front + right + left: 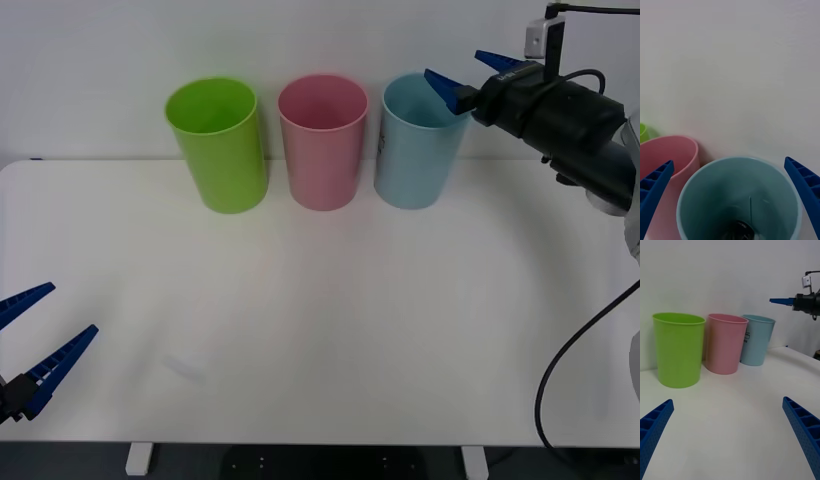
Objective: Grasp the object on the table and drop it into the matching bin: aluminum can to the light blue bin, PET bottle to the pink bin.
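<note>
The light blue bin (415,160) stands rightmost in a row at the back of the white table (320,310). My right gripper (453,64) hovers open just above its rim with nothing between its fingers. Looking down into the light blue bin (733,187) from the right wrist, I see a dark printed piece of the aluminum can (745,229) at its bottom. The pink bin (322,150) stands in the middle of the row. My left gripper (72,308) waits open and empty near the table's front left corner.
A lime green bin (220,150) stands left of the pink one. The three bins sit close together against a white wall. The right arm's black body and cable (570,120) hang over the table's back right corner.
</note>
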Robot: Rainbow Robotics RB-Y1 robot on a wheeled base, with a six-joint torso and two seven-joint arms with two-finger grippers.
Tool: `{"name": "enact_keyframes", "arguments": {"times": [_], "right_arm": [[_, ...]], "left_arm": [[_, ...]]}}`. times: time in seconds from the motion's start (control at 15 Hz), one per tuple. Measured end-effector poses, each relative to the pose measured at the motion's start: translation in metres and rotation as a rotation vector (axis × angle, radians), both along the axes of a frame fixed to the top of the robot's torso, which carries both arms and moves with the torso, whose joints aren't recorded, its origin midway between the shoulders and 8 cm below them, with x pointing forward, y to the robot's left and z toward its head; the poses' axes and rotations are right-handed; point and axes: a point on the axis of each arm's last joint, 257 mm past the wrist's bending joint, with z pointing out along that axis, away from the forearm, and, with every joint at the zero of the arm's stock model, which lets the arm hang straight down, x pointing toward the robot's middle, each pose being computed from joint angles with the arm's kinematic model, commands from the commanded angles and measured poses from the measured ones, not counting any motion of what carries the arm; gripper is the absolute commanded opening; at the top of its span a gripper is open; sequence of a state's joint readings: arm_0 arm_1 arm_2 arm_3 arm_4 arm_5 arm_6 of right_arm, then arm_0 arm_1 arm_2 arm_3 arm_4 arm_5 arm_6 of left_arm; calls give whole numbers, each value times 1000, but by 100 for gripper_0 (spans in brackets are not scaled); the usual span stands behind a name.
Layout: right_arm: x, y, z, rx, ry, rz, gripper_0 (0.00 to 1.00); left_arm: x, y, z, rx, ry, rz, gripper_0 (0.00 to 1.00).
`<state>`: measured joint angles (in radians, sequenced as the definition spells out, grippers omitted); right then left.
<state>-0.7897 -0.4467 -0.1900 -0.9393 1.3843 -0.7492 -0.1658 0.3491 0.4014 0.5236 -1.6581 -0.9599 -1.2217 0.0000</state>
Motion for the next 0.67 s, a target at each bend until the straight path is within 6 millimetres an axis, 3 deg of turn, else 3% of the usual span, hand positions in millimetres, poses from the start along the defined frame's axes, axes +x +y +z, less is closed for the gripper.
{"name": "enact_keyframes", "arguments": {"times": [0.2, 0.67], "right_arm": [[-23, -5, -7, -12, -27, 15, 100], [-99, -12, -53, -79, -44, 73, 100]], "left_arm": [[0, 0, 0, 0, 0, 0, 100], [0, 0, 0, 0, 0, 0, 100]]}}
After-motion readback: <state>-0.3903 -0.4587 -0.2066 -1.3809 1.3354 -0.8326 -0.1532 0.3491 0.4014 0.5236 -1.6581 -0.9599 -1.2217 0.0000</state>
